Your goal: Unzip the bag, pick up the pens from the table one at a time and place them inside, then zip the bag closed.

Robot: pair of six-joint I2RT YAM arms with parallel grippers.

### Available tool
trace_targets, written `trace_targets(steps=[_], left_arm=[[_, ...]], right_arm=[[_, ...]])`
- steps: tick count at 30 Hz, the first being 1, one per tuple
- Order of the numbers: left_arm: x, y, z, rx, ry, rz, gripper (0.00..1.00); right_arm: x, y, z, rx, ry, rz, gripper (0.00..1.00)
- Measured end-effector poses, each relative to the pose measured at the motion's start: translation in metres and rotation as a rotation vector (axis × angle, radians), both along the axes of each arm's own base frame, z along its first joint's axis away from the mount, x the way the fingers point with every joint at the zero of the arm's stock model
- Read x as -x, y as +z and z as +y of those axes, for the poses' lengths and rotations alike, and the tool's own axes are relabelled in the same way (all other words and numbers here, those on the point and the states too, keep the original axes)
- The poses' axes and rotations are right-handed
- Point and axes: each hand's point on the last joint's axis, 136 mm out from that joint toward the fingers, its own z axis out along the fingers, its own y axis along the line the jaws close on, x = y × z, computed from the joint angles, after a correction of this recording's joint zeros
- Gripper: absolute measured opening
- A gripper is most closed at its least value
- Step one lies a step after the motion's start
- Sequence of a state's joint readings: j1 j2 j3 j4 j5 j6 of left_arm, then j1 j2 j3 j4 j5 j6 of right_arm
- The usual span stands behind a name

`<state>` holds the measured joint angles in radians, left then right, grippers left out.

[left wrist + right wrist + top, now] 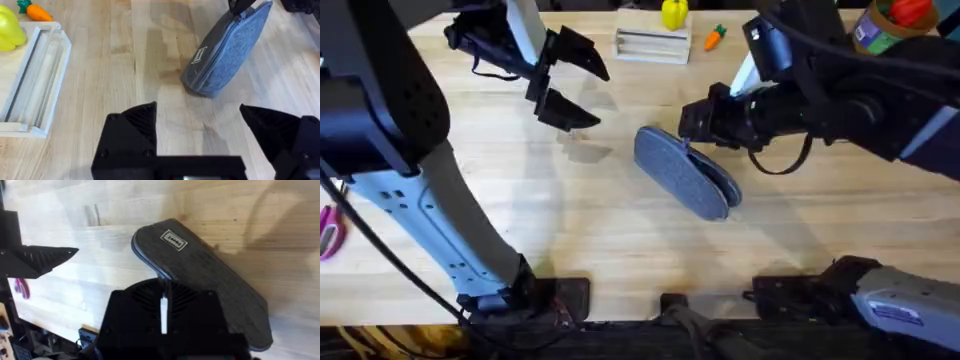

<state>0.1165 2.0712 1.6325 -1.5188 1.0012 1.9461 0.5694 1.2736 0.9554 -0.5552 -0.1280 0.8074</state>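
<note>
The blue-grey bag point(685, 172) lies at the table's middle, tipped up on its long edge, and also shows as the bag point(227, 52) and the bag point(205, 267). My right gripper point(694, 124) sits at its far end, shut on the zipper edge point(161, 275), with the fingers point(145, 300) pressed together. My left gripper point(575, 85) hovers open and holding nothing, left of the bag, its fingers point(137, 122) spread wide. The pens are out of view.
A white tray point(652, 45) stands at the back of the table point(620, 240), with a yellow toy point(673, 13) and an orange carrot toy point(714, 37) by it. Pink scissors point(330, 232) lie at the left edge. A can point(880, 28) stands at the back right.
</note>
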Motion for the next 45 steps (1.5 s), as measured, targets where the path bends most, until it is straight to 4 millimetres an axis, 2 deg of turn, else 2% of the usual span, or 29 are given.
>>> trace_targets(steps=[3, 13, 20, 23, 32, 38, 45], left_arm=[[0.0, 0.0, 0.0, 0.0, 0.0, 0.0, 0.993], [0.0, 0.0, 0.0, 0.002, 0.0, 0.002, 0.993], [0.003, 0.013, -0.01, 0.072, 0.02, 0.039, 0.994], [0.006, 0.013, -0.021, 0.075, -0.011, 0.037, 0.993], [0.029, 0.004, -0.073, 0.029, -0.201, 0.0, 0.993], [0.043, -0.007, -0.085, -0.053, -0.282, 0.016, 0.993], [0.05, -0.019, -0.094, -0.084, -0.326, 0.044, 0.993]], right_arm=[[0.0, 0.0, 0.0, 0.0, 0.0, 0.0, 0.035], [0.0, 0.0, 0.0, 0.023, 0.049, -0.028, 0.033], [0.003, 0.019, -0.004, 0.042, 0.119, -0.119, 0.033], [0.005, 0.023, -0.006, 0.051, 0.132, -0.14, 0.033], [0.005, 0.023, -0.006, 0.058, 0.143, -0.148, 0.033], [0.005, 0.023, -0.006, 0.059, 0.146, -0.15, 0.032], [0.005, 0.023, -0.006, 0.059, 0.145, -0.15, 0.032]])
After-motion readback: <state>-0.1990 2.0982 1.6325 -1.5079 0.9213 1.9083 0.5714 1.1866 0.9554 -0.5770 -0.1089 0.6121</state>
